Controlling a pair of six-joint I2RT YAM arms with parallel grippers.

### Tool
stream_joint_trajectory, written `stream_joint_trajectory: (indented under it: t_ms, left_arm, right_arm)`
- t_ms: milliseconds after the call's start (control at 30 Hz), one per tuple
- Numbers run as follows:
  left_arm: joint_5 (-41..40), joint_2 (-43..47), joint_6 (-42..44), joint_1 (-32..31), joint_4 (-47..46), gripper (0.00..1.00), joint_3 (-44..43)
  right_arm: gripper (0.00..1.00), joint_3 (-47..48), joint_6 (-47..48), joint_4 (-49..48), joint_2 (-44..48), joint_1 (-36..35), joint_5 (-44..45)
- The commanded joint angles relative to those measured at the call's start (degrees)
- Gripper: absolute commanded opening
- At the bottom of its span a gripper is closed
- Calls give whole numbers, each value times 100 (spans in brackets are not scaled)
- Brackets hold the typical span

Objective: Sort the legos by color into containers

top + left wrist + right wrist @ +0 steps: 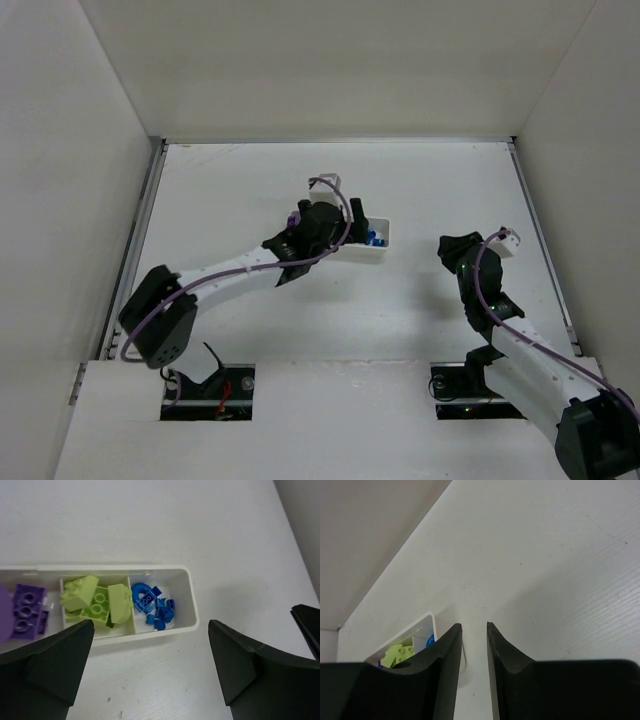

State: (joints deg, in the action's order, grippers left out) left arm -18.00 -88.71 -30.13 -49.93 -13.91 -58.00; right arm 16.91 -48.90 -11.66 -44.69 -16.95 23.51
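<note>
Left gripper is hovering spread wide and empty over tray, where legos are lying sorted purple, green, blue per compartment, while right gripper, barely parted and empty, is waiting well off at its 3 o'clock, apparently keeping clear.

- the left arm is covering most of the tray from above.
- the purple bricks are running off the left wrist view's edge.
- the right gripper is hiding most of the tray behind its fingers.
</note>
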Motion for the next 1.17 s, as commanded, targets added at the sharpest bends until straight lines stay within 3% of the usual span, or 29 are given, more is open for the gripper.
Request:
stream_joint_trajectory:
  t_ms: [0,133,433,700,1133]
  left_arm:
    - [-361,1019,34,233,-51,100,621]
    - [-836,2372,-186,672,388,100,1605]
    - [-784,4800,-1293,2122,2162,100,3144]
    - [-433,5153,-1636,2985,2876,100,3664]
    - [-37,5189,-1461,3090,2367,100,3910]
  right_arm:
    - [34,155,21,-293,-14,-58,5]
    - [39,164,48,-284,-14,-111,48]
    - [59,-143,74,-389,-14,-111,250]
    - [64,-705,144,-820,13,-155,672]
    - [71,-1146,250,-1286,497,-339,743]
